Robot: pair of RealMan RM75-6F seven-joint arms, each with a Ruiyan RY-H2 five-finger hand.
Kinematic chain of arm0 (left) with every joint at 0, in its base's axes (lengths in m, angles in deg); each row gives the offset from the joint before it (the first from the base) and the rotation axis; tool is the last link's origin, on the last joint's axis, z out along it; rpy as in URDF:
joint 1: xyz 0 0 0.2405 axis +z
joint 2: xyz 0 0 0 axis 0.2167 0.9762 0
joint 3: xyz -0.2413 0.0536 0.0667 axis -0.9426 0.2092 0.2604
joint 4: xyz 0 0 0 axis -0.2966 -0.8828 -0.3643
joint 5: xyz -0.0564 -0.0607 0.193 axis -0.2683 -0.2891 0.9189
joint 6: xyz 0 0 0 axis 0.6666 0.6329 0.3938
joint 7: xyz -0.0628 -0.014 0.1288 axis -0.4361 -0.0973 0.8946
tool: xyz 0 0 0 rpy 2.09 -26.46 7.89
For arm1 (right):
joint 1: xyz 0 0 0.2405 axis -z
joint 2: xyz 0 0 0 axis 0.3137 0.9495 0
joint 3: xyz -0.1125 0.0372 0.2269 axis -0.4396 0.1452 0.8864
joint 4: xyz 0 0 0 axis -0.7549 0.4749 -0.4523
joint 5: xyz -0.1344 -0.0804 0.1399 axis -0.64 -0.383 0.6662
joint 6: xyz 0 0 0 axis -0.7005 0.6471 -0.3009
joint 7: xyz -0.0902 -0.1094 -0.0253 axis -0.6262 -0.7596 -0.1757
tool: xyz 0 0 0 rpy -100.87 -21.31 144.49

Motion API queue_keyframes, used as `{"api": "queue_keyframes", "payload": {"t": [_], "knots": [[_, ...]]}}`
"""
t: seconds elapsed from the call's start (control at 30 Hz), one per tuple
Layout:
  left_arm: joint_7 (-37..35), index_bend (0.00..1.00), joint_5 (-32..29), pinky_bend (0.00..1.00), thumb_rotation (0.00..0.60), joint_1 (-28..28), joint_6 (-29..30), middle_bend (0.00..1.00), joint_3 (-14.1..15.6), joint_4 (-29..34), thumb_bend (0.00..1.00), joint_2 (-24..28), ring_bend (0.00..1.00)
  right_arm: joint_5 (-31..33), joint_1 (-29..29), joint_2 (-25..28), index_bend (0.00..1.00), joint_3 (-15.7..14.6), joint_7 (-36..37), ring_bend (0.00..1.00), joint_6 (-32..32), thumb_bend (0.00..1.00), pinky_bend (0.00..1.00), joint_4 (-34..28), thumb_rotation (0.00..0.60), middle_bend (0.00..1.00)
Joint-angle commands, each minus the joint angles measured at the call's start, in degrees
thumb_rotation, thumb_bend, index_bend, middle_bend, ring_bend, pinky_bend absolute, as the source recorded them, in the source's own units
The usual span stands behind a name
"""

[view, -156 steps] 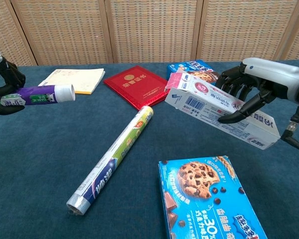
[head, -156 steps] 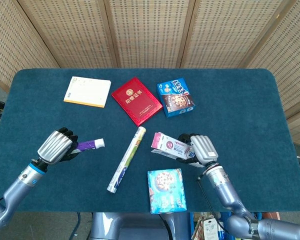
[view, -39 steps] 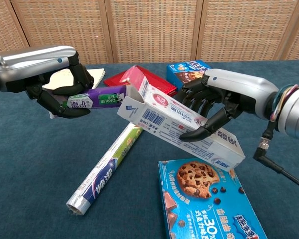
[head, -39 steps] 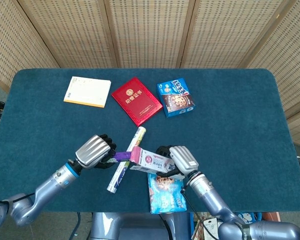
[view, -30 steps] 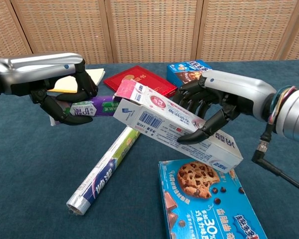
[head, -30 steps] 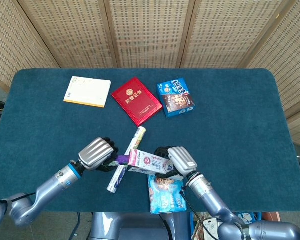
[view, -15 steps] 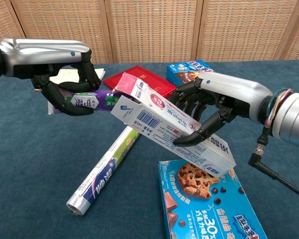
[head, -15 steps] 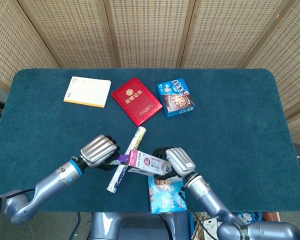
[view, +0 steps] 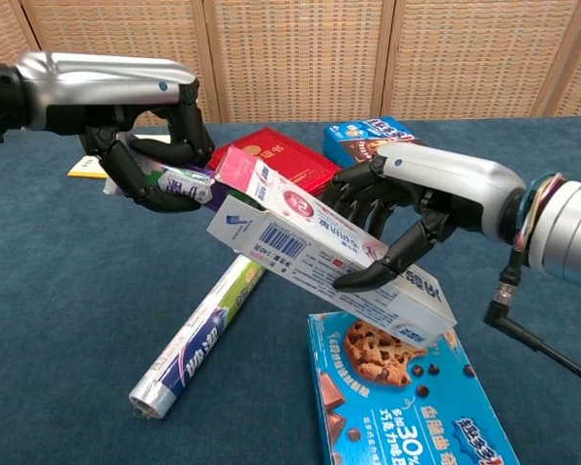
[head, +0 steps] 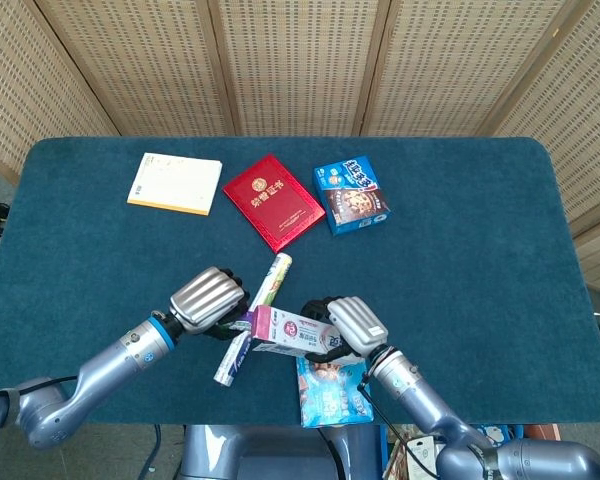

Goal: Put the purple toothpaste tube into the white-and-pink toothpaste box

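Note:
My left hand grips the purple toothpaste tube, whose cap end goes into the open end of the white-and-pink toothpaste box. My right hand holds that box in the air, tilted with its open pink flap up and to the left. Only a short stretch of the tube shows between my left hand and the box mouth. Both hands hover over the front middle of the table.
A foil-wrap roll lies diagonally under the hands. A blue cookie box sits at the front edge below my right hand. A red booklet, a yellow notepad and a second blue cookie box lie farther back.
My left hand has moved right and pushed the tube further into the box mouth. The right hand has shifted the box slightly left toward it.

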Motion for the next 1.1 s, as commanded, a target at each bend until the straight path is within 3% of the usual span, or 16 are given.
{"api": "queue_keyframes", "payload": {"t": [0.03, 0.5, 0.57, 0.63, 0.7, 0.87, 0.97, 1.1], "knots": [[0.8, 0.95, -0.6, 0.43, 0.600, -0.4, 0.2, 0.69, -0.3, 0.6, 0.38, 0.3, 0.51, -0.4, -0.1, 0.0, 0.66, 0.1, -0.1, 0.43, 0.1, 0.21, 0.40, 0.1, 0.600, 0.55], [2.2, 0.95, -1.1, 0.43, 0.600, -1.2, 0.9, 0.69, -0.7, 3.0, 0.38, 0.8, 0.51, 0.9, -1.5, 0.8, 0.66, 2.4, -2.5, 0.43, 0.6, 0.21, 0.40, -1.1, 0.600, 0.55], [4.0, 0.95, -1.0, 0.42, 0.600, -1.4, 1.4, 0.66, -0.5, 3.2, 0.38, 1.0, 0.48, 1.2, -1.6, 0.7, 0.66, 2.4, -2.9, 0.43, 0.7, 0.21, 0.40, -1.2, 0.600, 0.55], [5.1, 0.92, -1.1, 0.37, 0.600, -1.3, 1.9, 0.55, -0.4, 3.4, 0.38, 1.1, 0.39, 1.4, -1.7, 0.6, 0.66, 2.3, -3.3, 0.43, 0.7, 0.21, 0.40, -1.2, 0.600, 0.55], [5.5, 0.84, -1.1, 0.32, 0.600, -1.2, 2.6, 0.44, -0.3, 3.4, 0.38, 1.1, 0.29, 1.6, -1.7, 0.5, 0.66, 2.1, -3.5, 0.43, 0.8, 0.21, 0.40, -1.2, 0.600, 0.55], [6.5, 0.49, -0.3, 0.07, 0.600, -0.7, 4.1, 0.10, -0.1, 2.7, 0.38, 0.9, 0.03, 1.8, -1.8, 0.3, 0.66, 2.3, -3.5, 0.43, 1.0, 0.21, 0.40, -1.0, 0.600, 0.55], [6.3, 0.32, 0.0, 0.00, 0.600, -0.5, 4.6, 0.00, -0.1, 2.6, 0.36, 0.8, 0.00, 2.0, -1.9, 0.2, 0.66, 2.4, -3.5, 0.43, 1.1, 0.21, 0.40, -0.9, 0.600, 0.55], [6.4, 0.22, 0.7, 0.00, 0.600, -0.3, 5.3, 0.00, -0.1, 2.1, 0.34, 0.8, 0.00, 2.2, -1.9, 0.2, 0.66, 2.5, -3.4, 0.43, 1.2, 0.21, 0.40, -0.8, 0.600, 0.55]]}}
